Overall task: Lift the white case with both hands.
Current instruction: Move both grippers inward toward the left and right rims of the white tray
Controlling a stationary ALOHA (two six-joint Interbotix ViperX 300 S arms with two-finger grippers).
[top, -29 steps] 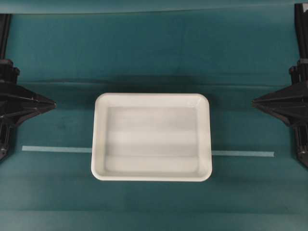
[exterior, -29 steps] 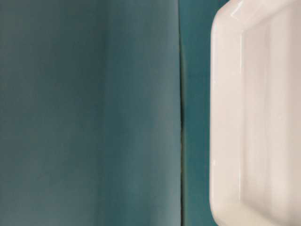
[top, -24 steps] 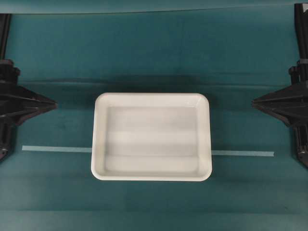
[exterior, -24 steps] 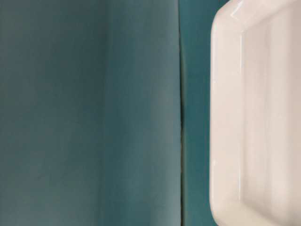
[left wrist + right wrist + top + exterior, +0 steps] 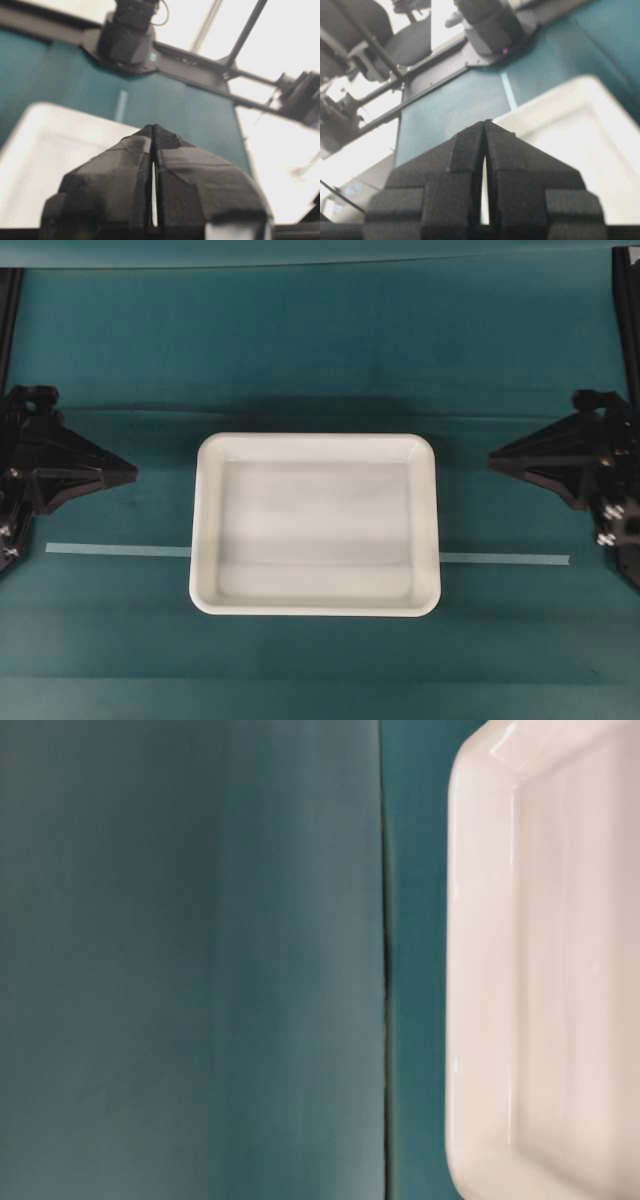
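presently, on view:
case [image 5: 315, 525]: white, shallow, rectangular, rounded corners, raised rim; lies flat at mid table, long sides running left to right in the overhead view; nothing inside it.
table [image 5: 320, 350]: covered in teal cloth with a few creases running across.
tape [image 5: 118, 550]: thin pale strip on the cloth; runs under the case and shows again on its right side.
left gripper [image 5: 133, 473]: black, wedge-shaped; tip points at the case's left rim, apart from it, with bare cloth between; fingers [image 5: 125, 170] pressed together, only a hairline slit between them, nothing held.
right gripper [image 5: 492, 458]: black, wedge-shaped; tip points at the case's right rim, apart from it; fingers [image 5: 520, 170] closed tip to tip, nothing held.
left wrist view: case lies beyond the closed tip, to the left; the other arm's base stands at the far edge of the table.
right wrist view: case lies beyond the tip, to the right; tape visible past it.
table-level view: case rim and corner fill the right side; teal cloth fills the rest.
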